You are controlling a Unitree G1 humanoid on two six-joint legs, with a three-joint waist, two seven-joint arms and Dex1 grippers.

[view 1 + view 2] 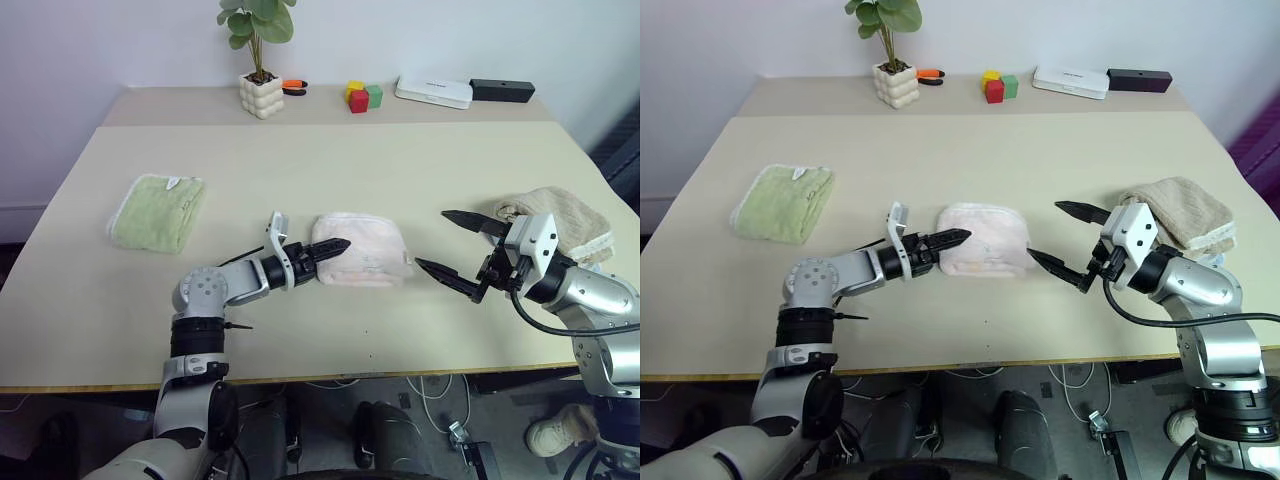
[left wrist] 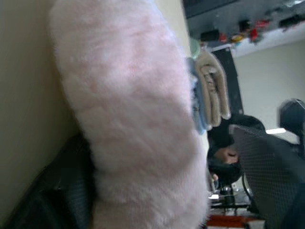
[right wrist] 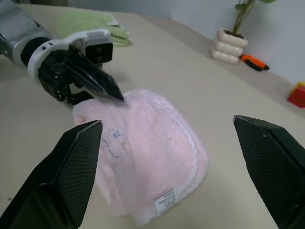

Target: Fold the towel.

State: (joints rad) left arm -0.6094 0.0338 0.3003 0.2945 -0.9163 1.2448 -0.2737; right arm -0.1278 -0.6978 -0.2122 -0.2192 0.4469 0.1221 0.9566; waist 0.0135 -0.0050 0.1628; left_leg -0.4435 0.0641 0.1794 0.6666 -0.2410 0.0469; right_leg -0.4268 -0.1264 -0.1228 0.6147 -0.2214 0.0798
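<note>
The pale pink towel [image 1: 362, 250] lies folded into a thick pad at the middle of the table, with a small white label [image 3: 165, 196] at its right edge. My left gripper [image 1: 335, 252] is at the towel's left end and stands open, straddling that end. One finger [image 3: 97, 81] lies over the top of the cloth. The other finger [image 2: 52, 191] sits under the cloth. To the right of the towel, a short gap away, my right gripper [image 1: 430, 238] stands wide open and holds nothing.
A folded light green towel [image 1: 157, 212] lies at the left of the table. A beige towel [image 1: 560, 225] sits at the right edge, behind my right arm. Along the back stand a potted plant [image 1: 261, 95], coloured blocks [image 1: 364, 96], a white box [image 1: 433, 92] and a black box [image 1: 502, 90].
</note>
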